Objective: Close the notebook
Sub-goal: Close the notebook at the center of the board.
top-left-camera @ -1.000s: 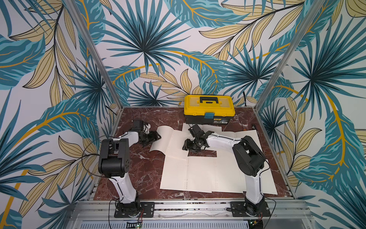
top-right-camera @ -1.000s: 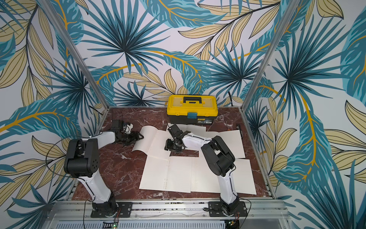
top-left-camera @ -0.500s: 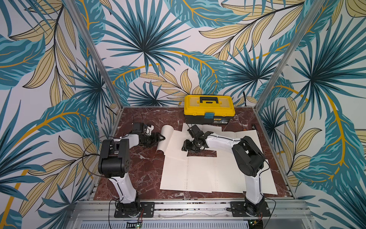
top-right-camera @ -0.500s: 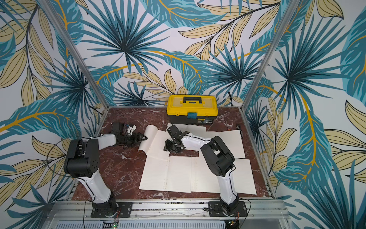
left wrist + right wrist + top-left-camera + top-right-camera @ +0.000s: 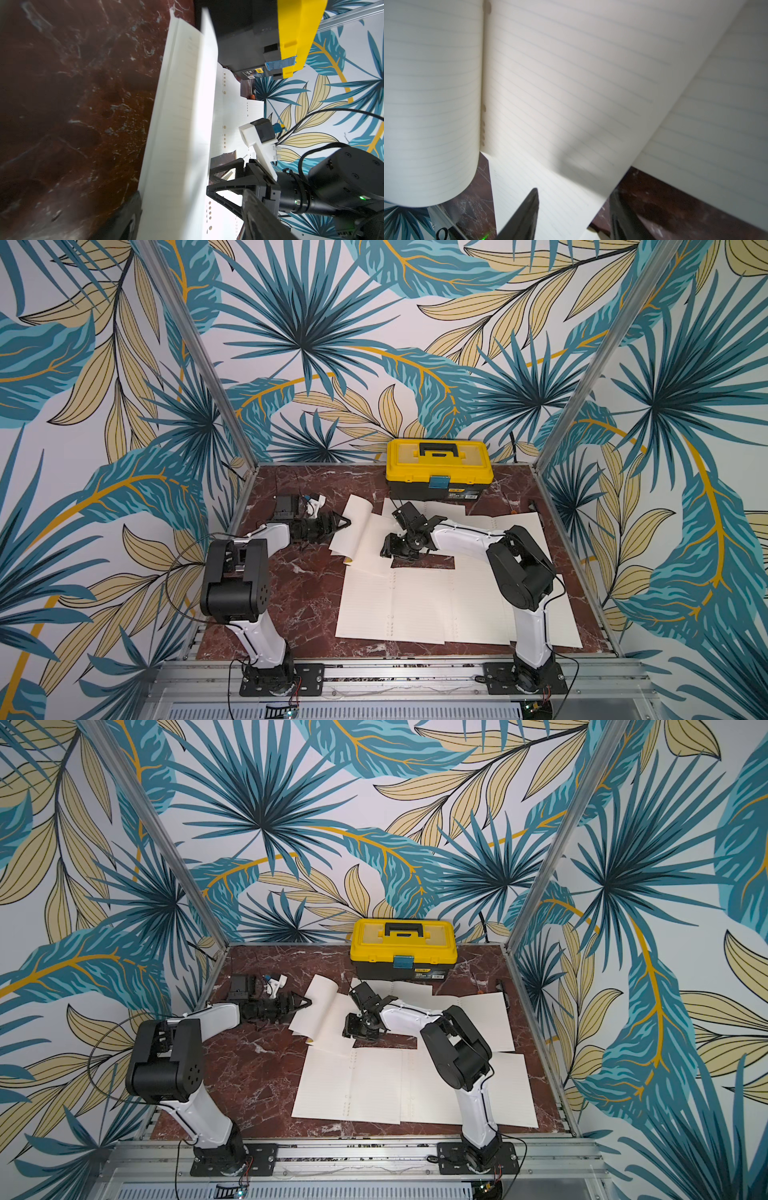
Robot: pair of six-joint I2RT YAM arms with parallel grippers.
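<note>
Notebook (image 5: 363,537) lies open before the toolbox (image 5: 438,468), left leaf curled up, its edge between the left gripper's (image 5: 345,523) wide jaws; right gripper (image 5: 392,551), half-spread, hangs over the flat page. Bare table (image 5: 307,593) beyond that edge.

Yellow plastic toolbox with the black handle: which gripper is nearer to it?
Right. The right gripper hangs just in front of the toolbox; the left gripper is farther off to its left, at the cream lined notebook and its raised page.
</note>
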